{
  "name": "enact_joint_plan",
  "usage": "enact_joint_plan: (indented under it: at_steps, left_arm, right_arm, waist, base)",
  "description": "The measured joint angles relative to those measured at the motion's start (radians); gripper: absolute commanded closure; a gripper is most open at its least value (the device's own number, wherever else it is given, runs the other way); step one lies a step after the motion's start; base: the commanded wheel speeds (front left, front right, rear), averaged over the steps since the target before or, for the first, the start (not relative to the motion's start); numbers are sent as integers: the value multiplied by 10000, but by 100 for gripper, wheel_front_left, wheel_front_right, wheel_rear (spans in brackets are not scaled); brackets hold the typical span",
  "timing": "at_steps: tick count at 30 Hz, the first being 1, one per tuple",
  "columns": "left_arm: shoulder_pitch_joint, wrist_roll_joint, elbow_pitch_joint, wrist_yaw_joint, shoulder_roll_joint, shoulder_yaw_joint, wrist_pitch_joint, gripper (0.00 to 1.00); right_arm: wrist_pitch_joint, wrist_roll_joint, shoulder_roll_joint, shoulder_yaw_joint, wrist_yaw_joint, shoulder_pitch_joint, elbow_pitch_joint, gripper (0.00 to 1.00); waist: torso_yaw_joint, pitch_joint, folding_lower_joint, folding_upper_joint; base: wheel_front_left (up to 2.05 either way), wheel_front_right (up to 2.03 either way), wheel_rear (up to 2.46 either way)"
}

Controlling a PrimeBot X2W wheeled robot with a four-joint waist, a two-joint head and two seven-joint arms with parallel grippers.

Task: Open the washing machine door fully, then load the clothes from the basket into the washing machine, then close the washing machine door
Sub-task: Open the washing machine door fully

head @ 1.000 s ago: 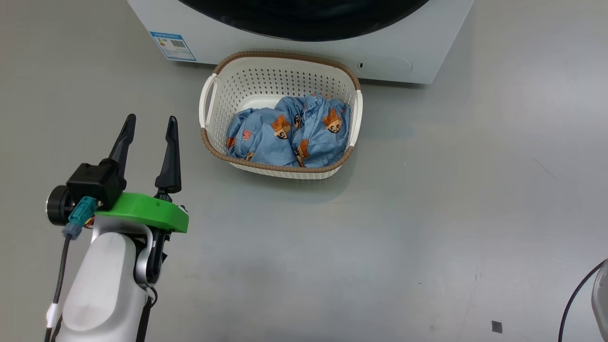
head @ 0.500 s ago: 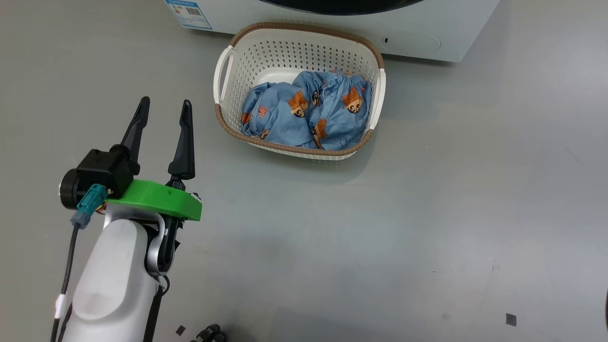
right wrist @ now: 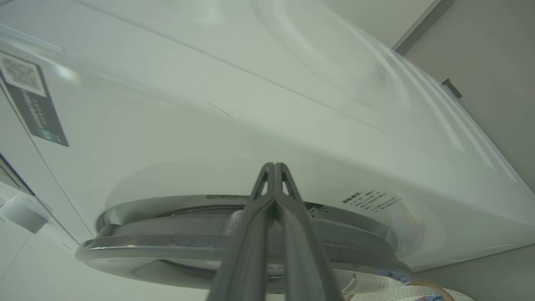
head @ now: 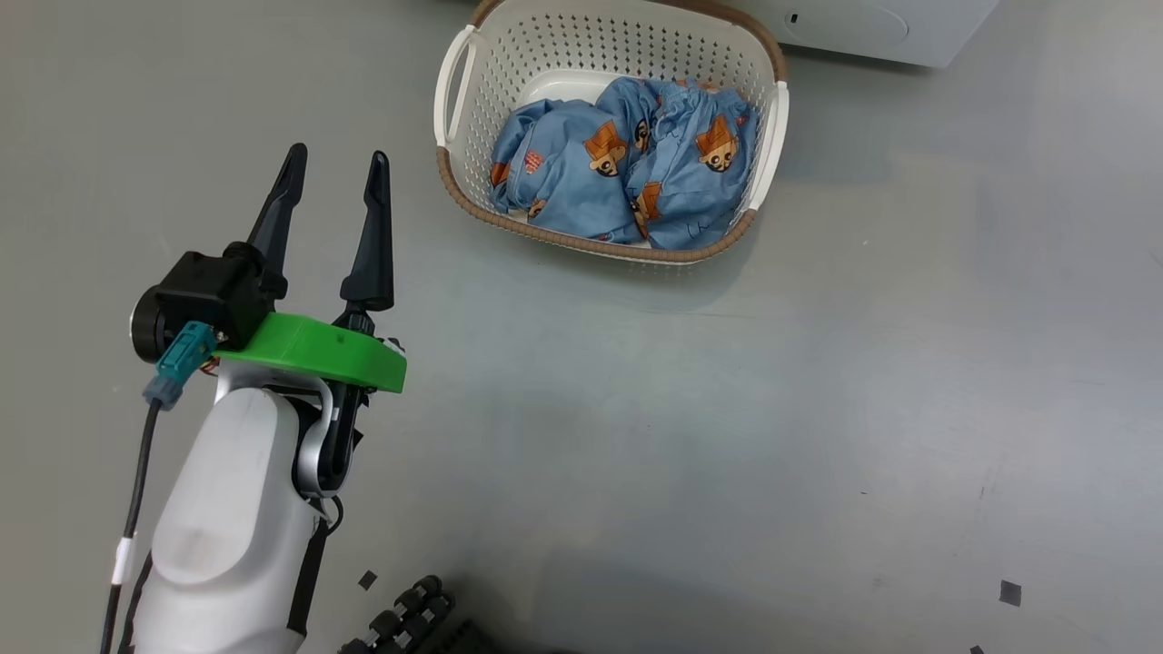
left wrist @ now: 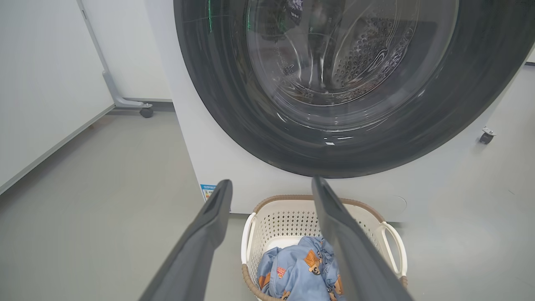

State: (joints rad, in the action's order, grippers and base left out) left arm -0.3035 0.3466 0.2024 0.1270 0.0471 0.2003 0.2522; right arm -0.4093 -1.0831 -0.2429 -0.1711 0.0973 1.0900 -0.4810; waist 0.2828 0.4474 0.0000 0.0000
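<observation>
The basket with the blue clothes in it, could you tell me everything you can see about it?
The basket is a cream-white rectangular tub, plastic by its look, with rounded corners, perforated walls, a brown woven-look rim and a loop handle at each short side. It stands upright on the grey floor just before the washing machine; whether they touch is unclear. Crumpled light-blue clothes with orange-brown cartoon figures cover most of its bottom. The open left pincer is apart from it.

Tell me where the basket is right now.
In the head view the basket sits on the floor at top centre, just in front of the washing machine, up and right of the left end effector.
</observation>
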Motion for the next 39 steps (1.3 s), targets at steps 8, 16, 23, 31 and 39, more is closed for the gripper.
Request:
enact_joint_plan:
  at_steps: [8,16,23,31,39]
  left_arm:
    - [-163,40,-2,0,-36,38,0,0]
    - [-306,138,-12,0,-130,263,0,0]
    - [-384,161,13,0,-188,280,0,0]
    - [-416,163,25,0,-213,286,0,0]
    - [-416,163,81,0,-222,318,0,0]
  right_arm:
    - [-650,-2,-15,337,21,221,-104,100]
    - [-1193,109,-86,763,100,588,-207,100]
    - [-1434,111,-15,920,107,712,-418,100]
    - [-1384,198,-77,798,125,899,-508,100]
    - [-1302,224,-134,736,186,953,-675,100]
  waist:
    - [230,348,0,0]
    - [454,614,0,0]
    - [671,756,0,0]
    - [739,794,0,0]
    - [775,854,0,0]
  base:
    - [0,0,0]
    - [0,0,0]
    - [0,0,0]
    - [0,0,0]
    - [0,0,0]
